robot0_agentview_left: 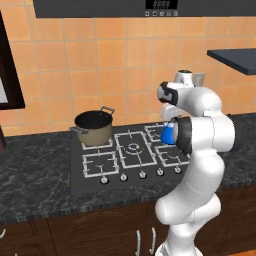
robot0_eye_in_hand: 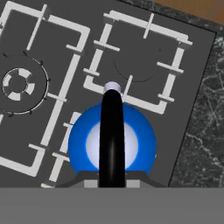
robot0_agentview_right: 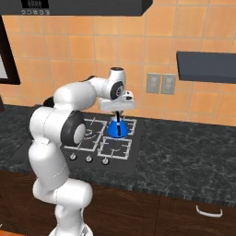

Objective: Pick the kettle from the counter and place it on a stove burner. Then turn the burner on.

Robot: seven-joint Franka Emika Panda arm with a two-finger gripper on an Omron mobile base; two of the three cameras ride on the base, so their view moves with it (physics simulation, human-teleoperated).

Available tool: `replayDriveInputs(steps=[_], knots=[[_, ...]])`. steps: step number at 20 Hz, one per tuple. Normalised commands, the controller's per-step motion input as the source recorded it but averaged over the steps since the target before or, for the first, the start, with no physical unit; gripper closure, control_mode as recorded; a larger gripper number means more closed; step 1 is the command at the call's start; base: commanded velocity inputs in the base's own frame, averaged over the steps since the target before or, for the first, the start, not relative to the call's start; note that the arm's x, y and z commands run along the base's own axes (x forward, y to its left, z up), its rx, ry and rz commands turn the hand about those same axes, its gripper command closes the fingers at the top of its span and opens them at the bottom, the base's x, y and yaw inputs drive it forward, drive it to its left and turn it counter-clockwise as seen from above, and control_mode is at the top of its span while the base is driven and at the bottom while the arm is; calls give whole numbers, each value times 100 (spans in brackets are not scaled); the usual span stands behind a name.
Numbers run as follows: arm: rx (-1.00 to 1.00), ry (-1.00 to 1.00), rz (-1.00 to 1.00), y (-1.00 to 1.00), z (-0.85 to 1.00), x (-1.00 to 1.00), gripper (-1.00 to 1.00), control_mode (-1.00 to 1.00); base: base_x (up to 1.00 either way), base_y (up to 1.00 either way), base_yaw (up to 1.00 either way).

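The gripper (robot0_agentview_right: 118, 112) is clenched on the black handle of the kettle (robot0_agentview_right: 117, 128), which hangs directly beneath the jaws over the stove (robot0_agentview_right: 131, 159). Just beyond the kettle lies a small corner burner (robot0_eye_in_hand: 140, 61); farther off, the olive pot (robot0_agentview_left: 94, 126) sits on a back grate.

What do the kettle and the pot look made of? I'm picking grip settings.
Kettle: smooth glossy blue, likely enamel or plastic, with a pale lid on top; its handle is shiny black, perhaps plastic. Pot: dull olive-brown metal by its look, dark inside.
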Motion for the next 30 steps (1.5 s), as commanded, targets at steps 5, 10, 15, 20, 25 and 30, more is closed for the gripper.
replayDriveInputs(steps=[5,10,15,20,25,30], knots=[[1,-2,0,0,14,44,100,-100,0,0,0],[1,-18,0,0,-12,33,100,-100,0,0,0],[0,-4,0,0,0,36,100,-100,0,0,0],[0,1,0,1,-10,73,100,-100,0,0,0],[0,6,0,8,-25,23,100,-100,0,0,0],[1,11,0,0,-65,5,100,-100,0,0,0]])
